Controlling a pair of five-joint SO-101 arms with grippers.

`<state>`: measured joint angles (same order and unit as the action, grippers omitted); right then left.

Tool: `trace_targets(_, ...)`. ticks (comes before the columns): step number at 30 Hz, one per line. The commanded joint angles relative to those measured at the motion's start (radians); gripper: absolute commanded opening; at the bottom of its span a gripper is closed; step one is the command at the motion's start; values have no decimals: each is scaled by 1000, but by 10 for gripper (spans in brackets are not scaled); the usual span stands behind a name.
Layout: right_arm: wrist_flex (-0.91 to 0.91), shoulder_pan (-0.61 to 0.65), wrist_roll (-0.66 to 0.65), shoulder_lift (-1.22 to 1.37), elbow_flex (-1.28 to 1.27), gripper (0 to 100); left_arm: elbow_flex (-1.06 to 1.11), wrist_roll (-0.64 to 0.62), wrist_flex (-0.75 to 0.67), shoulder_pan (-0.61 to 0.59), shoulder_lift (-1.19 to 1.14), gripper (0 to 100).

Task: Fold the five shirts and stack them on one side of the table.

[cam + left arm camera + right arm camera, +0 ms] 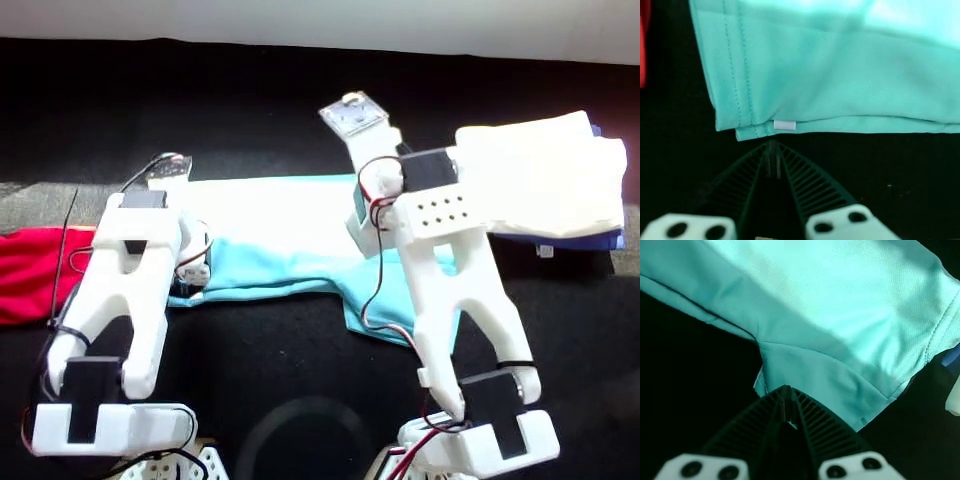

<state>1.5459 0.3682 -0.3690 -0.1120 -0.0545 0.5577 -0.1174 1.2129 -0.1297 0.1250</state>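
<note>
1. Two shirts wait: the teal shirt (pixel 290 245) lies folded in half lengthwise across the middle of the tabletop (pixel 250 360), and the red shirt (pixel 30 270) lies at its left edge.
2. One stack (pixel 540 175) of folded shirts, white on top and blue beneath, sits at the right edge, so I judge that this side is the collecting place.
3. The left fingers (pixel 771 152) are pressed together with nothing between them. Their tips are just beside the hem corner of the teal shirt, probably ready to take it for a fold.
4. The right fingers (pixel 785 395) are closed too, with the tips over the sleeve edge near the armpit seam. Whether they pinch any cloth I cannot tell for sure.
5. Both arms are stretched forward and bent low over the near edge of the teal shirt.
</note>
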Motion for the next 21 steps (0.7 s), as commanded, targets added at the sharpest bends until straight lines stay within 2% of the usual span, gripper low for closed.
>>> trace_targets(1, -24, 7, -104, -54, -171, 8, 54, -3, -80, 10, 102, 9)
trace_targets(6, -232, 10, -152, -51, -432, 13, 214, -2, -336, 10, 67, 9)
trace_targets(9, -372, 13, -152, -51, -538, 13, 240, -3, -419, 10, 10, 9)
trace_targets(12, -490, -2, -152, -48, -613, 13, 217, -3, -439, 10, -47, 9)
trace_targets(17, -714, -159, -152, -41, -676, 13, 154, -5, -394, 10, -107, 9)
trace_targets(21, -731, -252, -155, 28, -645, 13, 153, -5, -393, 10, -110, 9)
